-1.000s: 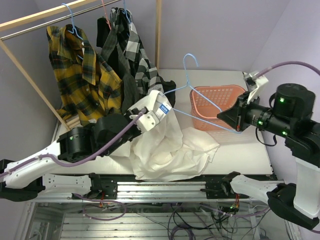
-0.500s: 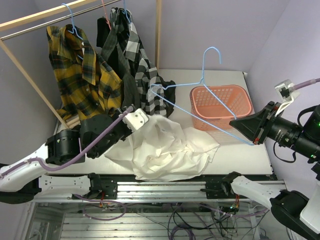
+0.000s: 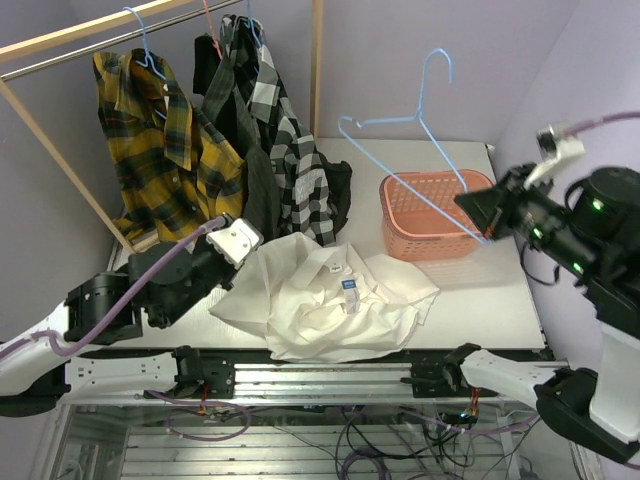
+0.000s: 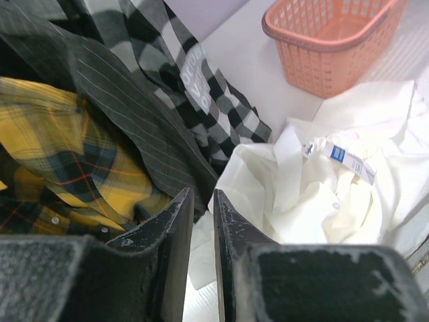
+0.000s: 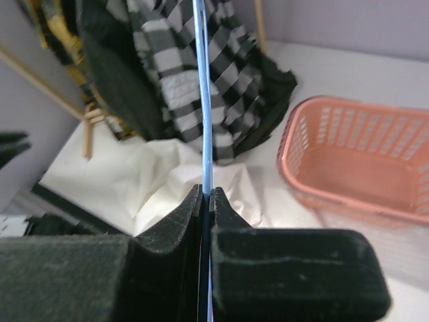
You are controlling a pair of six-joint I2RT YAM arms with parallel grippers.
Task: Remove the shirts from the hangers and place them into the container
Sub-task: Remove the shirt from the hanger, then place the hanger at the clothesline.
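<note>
1. The plain white button-up shirt (image 3: 330,300) lies crumpled on the table's near edge, collar and blue label facing up, free of any hanger.
2. The left gripper (image 4: 201,194) hangs just beside the shirt's left edge. Its jaws are parted by only a narrow slit, and nothing sits between them.
3. The right gripper (image 5: 204,191) is clamped tight on the thin light blue wire hanger (image 5: 203,100). It holds the bare hanger in the air above the salmon-pink lattice-sided plastic basket (image 3: 420,235), with the hook pointing up.
4. The relation that matters: the white shirt sprawls left to right across the table, between the left gripper and the basket. Its right edge reaches almost to the foot of the basket.
5. From the left wrist, the white cloth lies ahead and to the right of the jaws, with the basket further along the same line.
6. The left arm is the nearer one and has nothing in its grip. The right arm is busy with the hanger, so picking the shirt up looks like work for the left.
7. Three more shirts hang at the back left: yellow-and-black plaid (image 3: 165,150), dark charcoal pinstriped (image 4: 120,100) and black-and-white checked (image 3: 290,150). The basket appears to hold nothing yet.
</note>
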